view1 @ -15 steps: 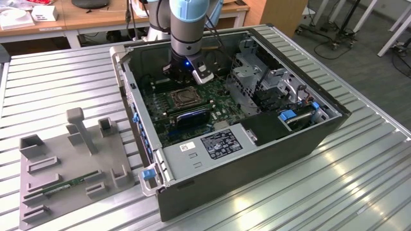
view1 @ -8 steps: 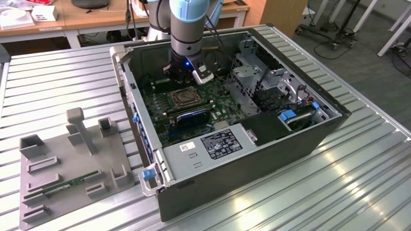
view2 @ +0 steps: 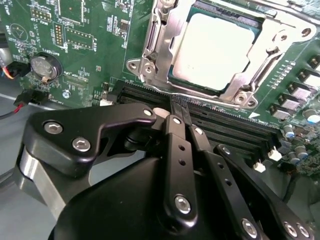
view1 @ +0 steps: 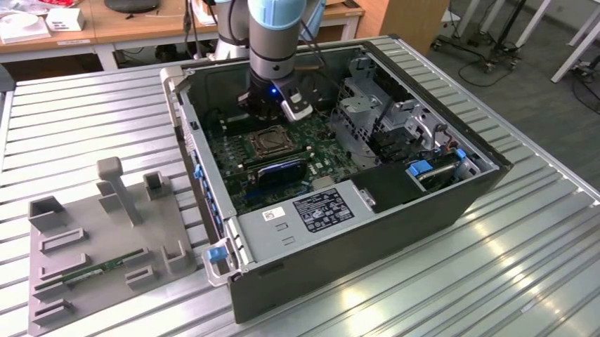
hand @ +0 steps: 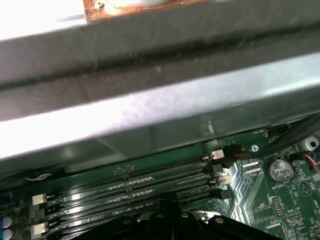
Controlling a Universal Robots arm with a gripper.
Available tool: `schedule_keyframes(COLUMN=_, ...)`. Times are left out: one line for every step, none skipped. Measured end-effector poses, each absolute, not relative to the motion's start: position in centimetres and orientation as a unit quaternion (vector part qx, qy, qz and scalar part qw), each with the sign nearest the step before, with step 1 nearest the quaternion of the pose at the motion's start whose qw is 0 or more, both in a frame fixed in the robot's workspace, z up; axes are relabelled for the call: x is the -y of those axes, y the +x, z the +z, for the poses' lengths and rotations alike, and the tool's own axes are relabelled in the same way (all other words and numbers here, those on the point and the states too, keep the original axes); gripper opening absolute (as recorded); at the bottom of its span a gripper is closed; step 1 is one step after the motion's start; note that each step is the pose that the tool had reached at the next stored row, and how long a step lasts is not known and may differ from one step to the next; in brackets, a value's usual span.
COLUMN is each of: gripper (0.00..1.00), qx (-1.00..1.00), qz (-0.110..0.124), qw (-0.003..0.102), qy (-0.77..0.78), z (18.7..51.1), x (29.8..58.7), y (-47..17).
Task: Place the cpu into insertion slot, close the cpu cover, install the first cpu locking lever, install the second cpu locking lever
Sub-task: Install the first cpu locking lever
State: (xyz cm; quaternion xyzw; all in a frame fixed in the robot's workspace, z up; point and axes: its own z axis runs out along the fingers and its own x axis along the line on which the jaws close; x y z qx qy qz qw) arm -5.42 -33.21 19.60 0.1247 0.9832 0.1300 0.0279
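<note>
Fingers [view2: 176, 125] pressed together, empty, over the memory slots [view2: 227, 122].
Inside the computer case [view1: 375, 232] on the table [view1: 84, 105], the motherboard [view2: 85, 30] carries the insertion slot [view1: 251, 144]. The cpu cover [view2: 156, 45] lies down around the seated cpu [view2: 212, 47], just beyond the fingertips. The risk I judge: a downward push here would strike the memory slots, not the socket.

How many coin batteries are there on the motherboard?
1. The coin battery sits on the board, off to the side of the cpu, past the end of the memory slots. Parts of the board are hidden.
</note>
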Motion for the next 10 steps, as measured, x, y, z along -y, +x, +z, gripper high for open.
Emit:
schedule_keyframes(gripper=0.11, qx=-0.983, qz=0.130, qw=0.028, qy=0.125, z=19.74, x=33.21, y=-5.42)
schedule_keyframes(gripper=0.11, qx=-0.983, qz=0.130, qw=0.028, qy=0.125, z=19.88, x=33.21, y=-5.42)
schedule_keyframes(gripper=0.11, qx=-0.983, qz=0.130, qw=0.028, qy=0.125, z=20.00, x=33.22, y=-5.42)
schedule_keyframes(gripper=0.11, qx=-0.983, qz=0.130, qw=0.028, qy=0.125, z=20.08, x=33.21, y=-5.43)
schedule_keyframes(gripper=0.11, qx=-0.983, qz=0.131, qw=0.028, qy=0.125, z=20.15, x=33.21, y=-5.43)
schedule_keyframes(gripper=0.11, qx=-0.983, qz=0.132, qw=0.028, qy=0.125, z=20.22, x=33.22, y=-5.42)
schedule_keyframes(gripper=0.11, qx=-0.983, qz=0.132, qw=0.028, qy=0.125, z=20.28, x=33.24, y=-5.42)
schedule_keyframes(gripper=0.11, qx=-0.983, qz=0.133, qw=0.027, qy=0.125, z=20.35, x=33.26, y=-5.42)
schedule_keyframes(gripper=0.11, qx=-0.983, qz=0.134, qw=0.027, qy=0.125, z=20.43, x=33.28, y=-5.42)
schedule_keyframes(gripper=0.11, qx=-0.983, qz=0.136, qw=0.027, qy=0.125, z=20.47, x=33.30, y=-5.43)
